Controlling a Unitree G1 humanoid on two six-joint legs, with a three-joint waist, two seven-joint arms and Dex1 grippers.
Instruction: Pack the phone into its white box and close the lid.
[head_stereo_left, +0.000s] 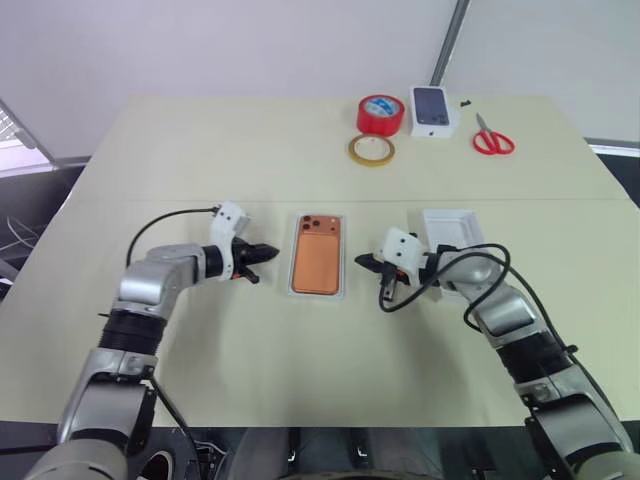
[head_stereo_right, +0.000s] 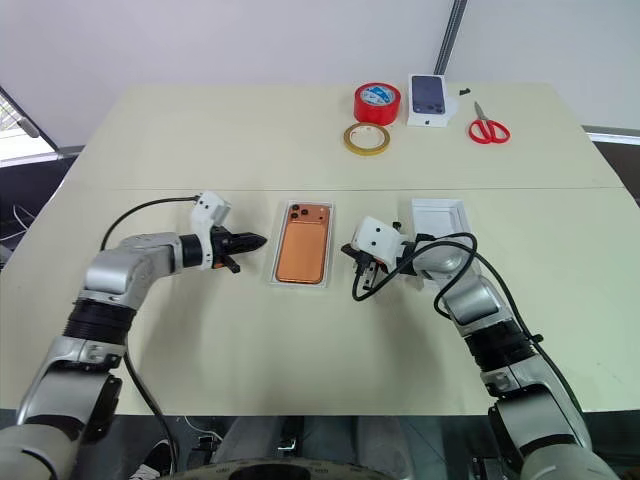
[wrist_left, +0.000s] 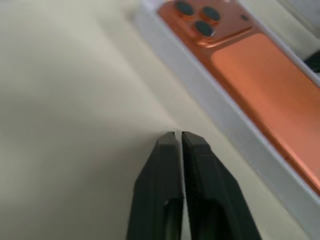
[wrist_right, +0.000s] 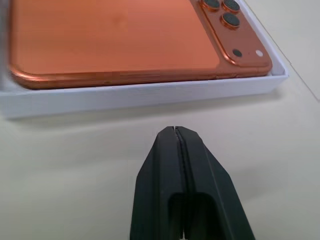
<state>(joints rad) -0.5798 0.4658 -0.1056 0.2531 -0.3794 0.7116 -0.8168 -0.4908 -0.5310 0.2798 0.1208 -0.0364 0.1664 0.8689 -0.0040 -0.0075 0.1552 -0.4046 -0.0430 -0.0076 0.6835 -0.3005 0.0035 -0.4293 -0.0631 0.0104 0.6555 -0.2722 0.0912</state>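
Observation:
The copper-orange phone (head_stereo_left: 317, 254) lies flat in the shallow white box (head_stereo_left: 343, 270) at the table's middle, camera lenses at its far end. My left gripper (head_stereo_left: 272, 252) is shut and empty, its tip a short way left of the box. To the box's right, my right gripper (head_stereo_left: 362, 263) is also shut and empty, pointing at the box's side wall. The wrist views show both pairs of black fingers (wrist_left: 175, 150) (wrist_right: 175, 145) pressed together just short of the box rim (wrist_right: 150, 95). The plain white lid (head_stereo_left: 452, 229) sits open side up behind my right forearm.
At the table's far side stand a red tape roll (head_stereo_left: 381, 113), a tan tape ring (head_stereo_left: 371, 150), a small white box with a dark phone picture (head_stereo_left: 433, 110) and red scissors (head_stereo_left: 491, 139). A seam runs across the tabletop behind the box.

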